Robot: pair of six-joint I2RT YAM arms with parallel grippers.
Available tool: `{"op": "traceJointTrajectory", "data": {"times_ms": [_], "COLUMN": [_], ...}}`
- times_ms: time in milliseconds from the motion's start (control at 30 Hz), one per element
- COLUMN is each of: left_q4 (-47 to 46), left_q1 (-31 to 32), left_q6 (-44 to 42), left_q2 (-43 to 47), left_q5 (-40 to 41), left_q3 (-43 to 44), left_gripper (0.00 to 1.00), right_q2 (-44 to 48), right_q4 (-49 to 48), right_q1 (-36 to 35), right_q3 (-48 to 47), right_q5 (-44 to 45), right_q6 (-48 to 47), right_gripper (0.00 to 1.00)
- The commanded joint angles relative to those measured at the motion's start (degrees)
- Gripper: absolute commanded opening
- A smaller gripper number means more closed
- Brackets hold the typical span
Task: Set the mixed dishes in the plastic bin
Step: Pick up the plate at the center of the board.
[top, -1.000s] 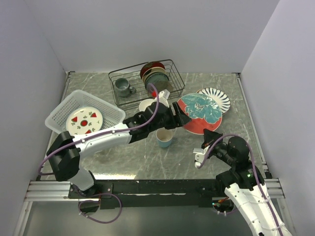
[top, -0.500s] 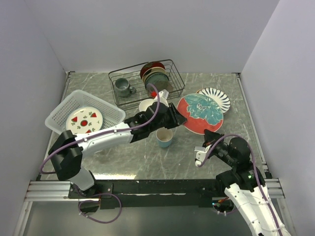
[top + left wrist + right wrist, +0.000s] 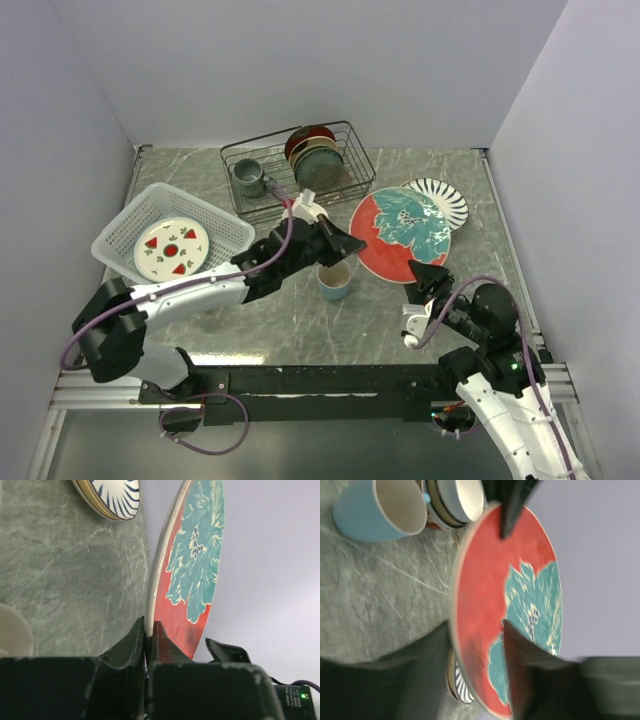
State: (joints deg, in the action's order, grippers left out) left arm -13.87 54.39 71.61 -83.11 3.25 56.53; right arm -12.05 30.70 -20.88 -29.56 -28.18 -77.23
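The teal-floral red-rimmed plate [image 3: 402, 230] is tilted up over the marble table, overlapping the white striped plate [image 3: 443, 197]. My left gripper [image 3: 349, 242] is shut on its left rim; in the left wrist view both fingers [image 3: 161, 640] pinch the plate's edge [image 3: 192, 560]. My right gripper [image 3: 426, 271] is at the near rim, its jaws open on either side of the plate [image 3: 490, 580] without pinching it. The light blue mug [image 3: 335, 281] stands just under the left arm. The plastic bin [image 3: 112, 238] at the left holds a white plate with red fruit [image 3: 171, 247].
A black wire rack [image 3: 350, 170] at the back holds a grey mug [image 3: 248, 178] and upright plates [image 3: 313, 150]. Stacked bowls [image 3: 462, 500] sit beside the blue mug [image 3: 375, 510], mostly hidden under the left arm in the top view. White walls close in on three sides.
My left gripper closed on the floral plate's rim and tipped it up slightly leftward. The right gripper opened off the plate's near rim.
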Motion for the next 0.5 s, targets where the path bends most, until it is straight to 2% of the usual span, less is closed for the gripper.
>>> {"op": "traceJointTrajectory", "data": {"times_ms": [0, 167, 333, 467], "left_q4": [-10.0, -7.7, -5.5, -2.6], "left_q1": [-3.8, -6.2, -9.1, -12.3], "left_q6": [-0.8, -1.0, -1.2, -2.4], "left_q2": [7.6, 12.7, 19.6, 24.8], "left_q5": [0.4, 2.1, 3.0, 3.3], "left_q3": [-4.0, -7.3, -12.0, -14.2], "left_gripper": [0.01, 0.01, 0.01, 0.01], "right_q2": [-1.6, -2.7, -3.8, -6.0], "right_q4": [-6.7, -4.4, -1.0, -0.1], "right_q1": [0.2, 0.2, 0.2, 0.2], "right_q3": [-6.9, -9.1, -11.7, -13.8], "right_q5": [0.5, -0.3, -1.1, -0.4], "right_q6": [7.3, 11.9, 17.2, 26.2], "right_gripper": [0.6, 0.8, 0.83, 0.86]}}
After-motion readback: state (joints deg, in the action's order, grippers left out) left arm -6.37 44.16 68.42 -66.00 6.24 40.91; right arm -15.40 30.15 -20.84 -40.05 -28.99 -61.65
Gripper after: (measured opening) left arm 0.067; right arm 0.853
